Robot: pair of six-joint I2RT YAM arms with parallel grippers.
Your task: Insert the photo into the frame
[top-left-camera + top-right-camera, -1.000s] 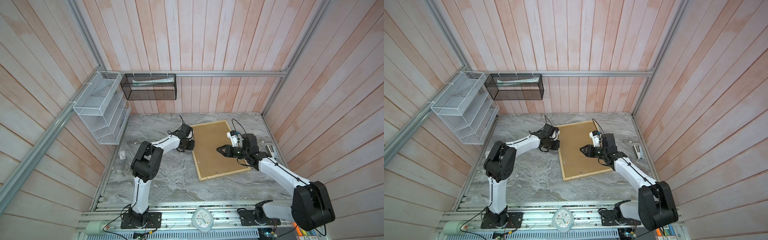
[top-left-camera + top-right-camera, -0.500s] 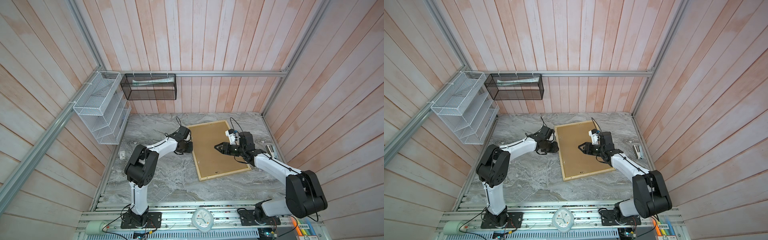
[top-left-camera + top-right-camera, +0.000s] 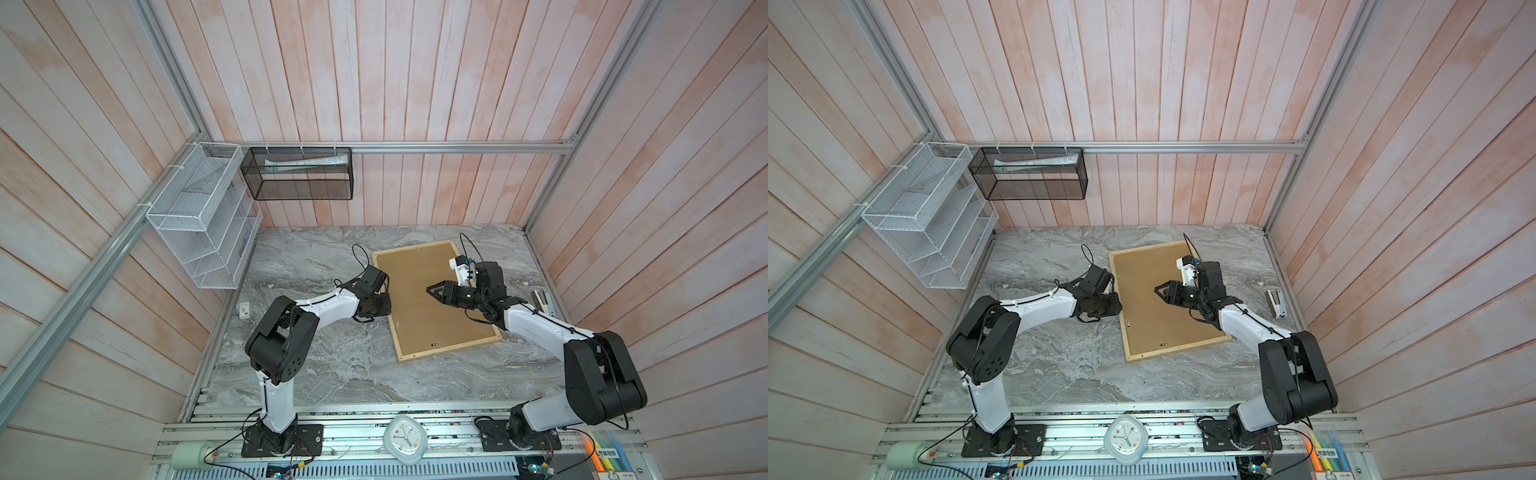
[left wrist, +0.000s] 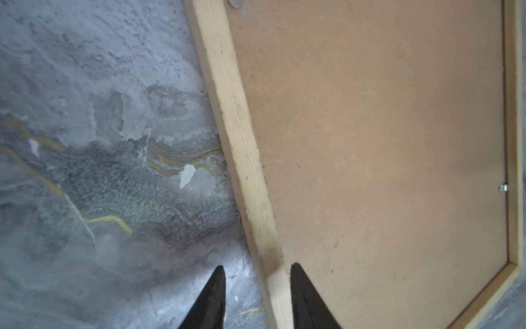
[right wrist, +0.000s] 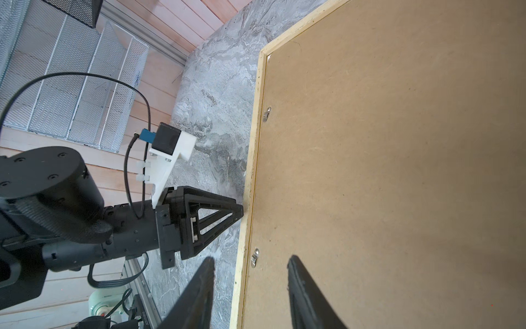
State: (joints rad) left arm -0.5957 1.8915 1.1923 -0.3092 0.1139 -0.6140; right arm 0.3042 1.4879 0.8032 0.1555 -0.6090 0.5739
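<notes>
**Change noted.** Over the last second both pairs of my jaws had eased apart, and neither arm had travelled far. My left gripper (image 4: 257, 266) stood parted astride the frame (image 4: 242, 142), across the long slat on my left side. One finger was over the table (image 4: 85, 85) and the other over the backing board (image 4: 384, 142). A gap showed between finger and wood, so nothing was clamped. My right gripper (image 5: 251, 258) hung parted and empty above the board.

**Position.** The frame lay flat and face down on the table, right of centre, with no shift I could make out from a second earlier. The photo showed in no view, and I could not tell whether it lay beneath the board.

**Meaning.** I judged the letting-go to mark the close of a seating or squaring step. The task could not be certified complete from this evidence.

**Materials.**
- The slats were pale raw wood, square-edged, with coarse grain and dark specks.
- The board was matt brown fibreboard, faintly scuffed.
- Small bright metal tabs (image 5: 266, 114) sat along its inner edge.
- The table was grey marble-patterned, with ochre veins and white chips.
</notes>
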